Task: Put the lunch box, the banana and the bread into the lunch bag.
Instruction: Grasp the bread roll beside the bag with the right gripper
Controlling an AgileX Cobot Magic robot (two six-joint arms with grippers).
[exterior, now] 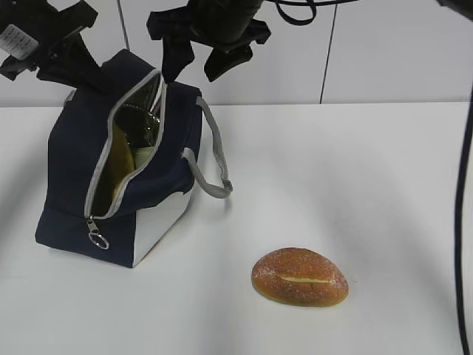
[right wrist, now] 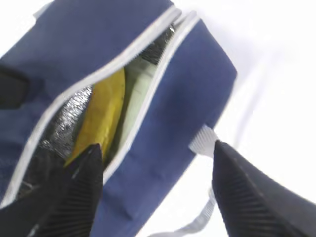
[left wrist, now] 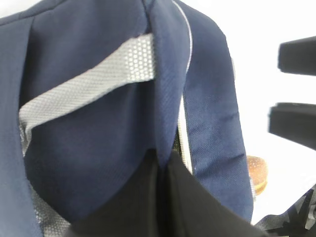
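A white table (exterior: 384, 185) carries a navy lunch bag (exterior: 74, 170) at its left, unzipped, the mouth gaping toward the onlooker. The left gripper (left wrist: 163, 197), its jaws pressed together on a fold of the bag's fabric beside the zipper (left wrist: 183, 128), appears to be holding that side so the opening stays wide. The right gripper (right wrist: 155, 192) hangs over the mouth with its jaws spread and nothing between them, one finger above the lining, the other outside the near wall by a grey strap (right wrist: 202, 140).

Inside, the banana (right wrist: 101, 116) lies lengthwise against the silvery lining, and next to it a pale green surface, likely the lunch box (right wrist: 140, 86) lid. Only the bread (exterior: 300, 276) remains outside, alone on the table, well apart from the bag and nearer the front edge.

Open tabletop surrounds the roll on every side, so an approach from above looks unobstructed. The tighter spot is the bag's narrow slit, already partly filled, with the looped strap (exterior: 214, 159) hanging beside it.
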